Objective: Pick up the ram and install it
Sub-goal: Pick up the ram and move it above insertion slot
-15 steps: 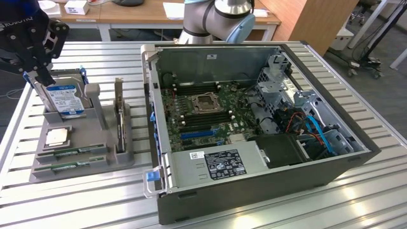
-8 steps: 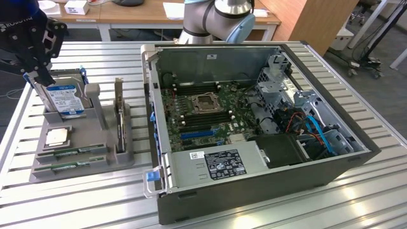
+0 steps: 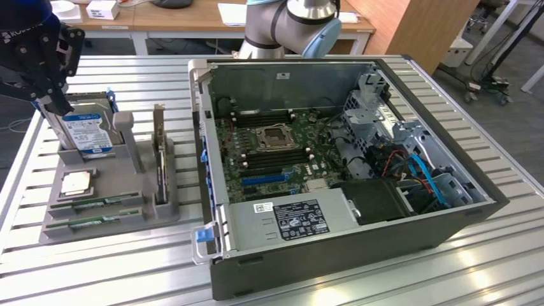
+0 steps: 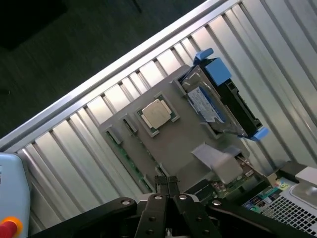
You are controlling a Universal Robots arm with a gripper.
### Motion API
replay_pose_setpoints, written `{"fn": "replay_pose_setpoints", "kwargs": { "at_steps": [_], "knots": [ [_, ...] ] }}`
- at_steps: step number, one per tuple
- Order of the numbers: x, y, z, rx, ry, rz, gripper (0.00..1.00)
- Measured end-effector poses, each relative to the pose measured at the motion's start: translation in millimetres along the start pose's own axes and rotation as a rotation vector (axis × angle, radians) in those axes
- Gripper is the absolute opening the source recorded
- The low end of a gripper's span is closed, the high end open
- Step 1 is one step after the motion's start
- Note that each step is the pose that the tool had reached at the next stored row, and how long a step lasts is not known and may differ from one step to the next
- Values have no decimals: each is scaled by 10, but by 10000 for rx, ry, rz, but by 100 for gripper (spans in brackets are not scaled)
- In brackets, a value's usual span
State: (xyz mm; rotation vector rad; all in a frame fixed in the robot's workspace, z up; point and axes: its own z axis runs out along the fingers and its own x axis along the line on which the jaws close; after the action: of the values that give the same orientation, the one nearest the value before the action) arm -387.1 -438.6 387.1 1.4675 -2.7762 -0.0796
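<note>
While hovering above the grey holder (image 3: 119, 180), has gripper (image 4: 167, 182) fingers pressed together, empty, clear of the ram (image 3: 93, 205) lying in that holder.

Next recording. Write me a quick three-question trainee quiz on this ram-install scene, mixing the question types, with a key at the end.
1. True or false: both ram sticks lie in the grey holder.
2. Which is the gripper nearest? A) hard drive B) motherboard C) power supply
3. Which square part lies in the holder between the hard drive and the ram sticks?

Key: 1 true; 2 A; 3 the processor chip.
</note>
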Motion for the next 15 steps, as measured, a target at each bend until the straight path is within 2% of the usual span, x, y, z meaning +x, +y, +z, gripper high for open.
{"fn": "replay_pose_setpoints", "kwargs": {
  "at_steps": [15],
  "knots": [
    [0, -1, 9, -54, 105, -2322, 10]
  ]
}}
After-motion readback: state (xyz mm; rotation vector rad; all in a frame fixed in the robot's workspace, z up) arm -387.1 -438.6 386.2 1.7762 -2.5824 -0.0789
